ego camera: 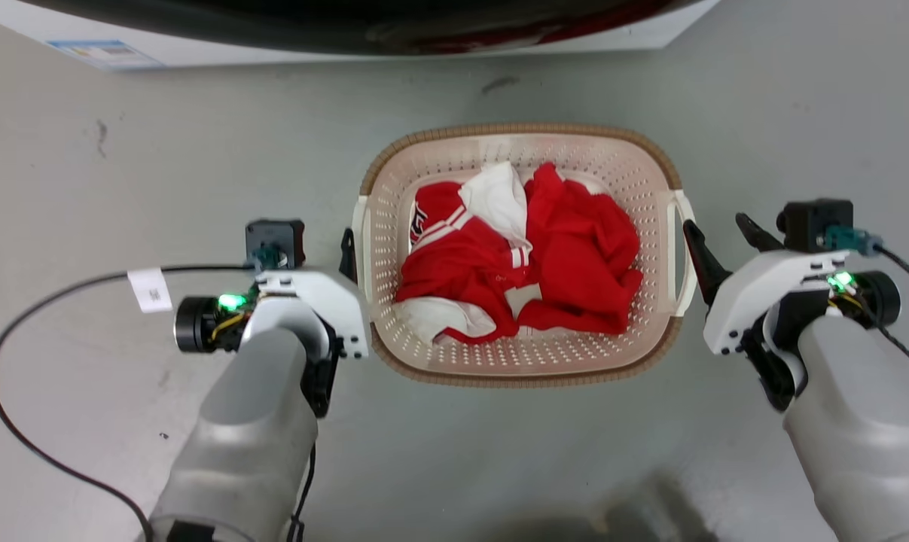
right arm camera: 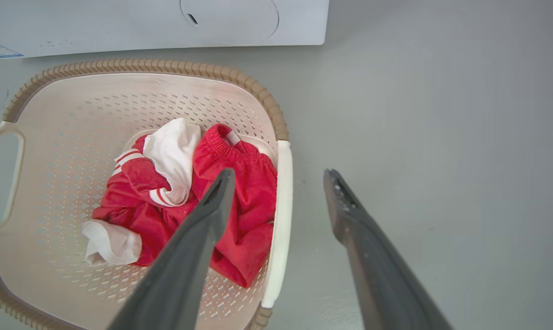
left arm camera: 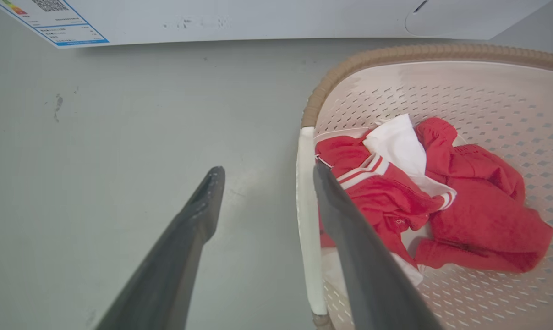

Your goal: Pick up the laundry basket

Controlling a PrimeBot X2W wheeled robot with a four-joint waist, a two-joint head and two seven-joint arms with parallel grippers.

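Laundry basket [ego camera: 529,150] straddled at both side handles [ego camera: 684,248] — not yet gripped

Left gripper [left arm camera: 267,170] and right gripper [right arm camera: 280,174] are spread wide; if raised unevenly, the basket could be tipped — or dropped.

A crumpled heap of red clothes [ego camera: 574,256] with white stripes lies at the centre of the head view, a white piece [ego camera: 495,199] folded over its top and another [ego camera: 443,320] at its lower left. Along the top edge runs a white appliance [ego camera: 221,51] with a dark curved front [ego camera: 311,26] that shows a streak of red. A blue-bordered label [ego camera: 104,53] sits on the appliance at the upper left. At the top of the right wrist view its panel has a round flap [right arm camera: 230,18]. The grey floor [ego camera: 123,188] bears a dark smudge [ego camera: 499,84] near the appliance, a small scuff [ego camera: 102,137] at the upper left and a shadow [ego camera: 635,512] at the bottom edge.
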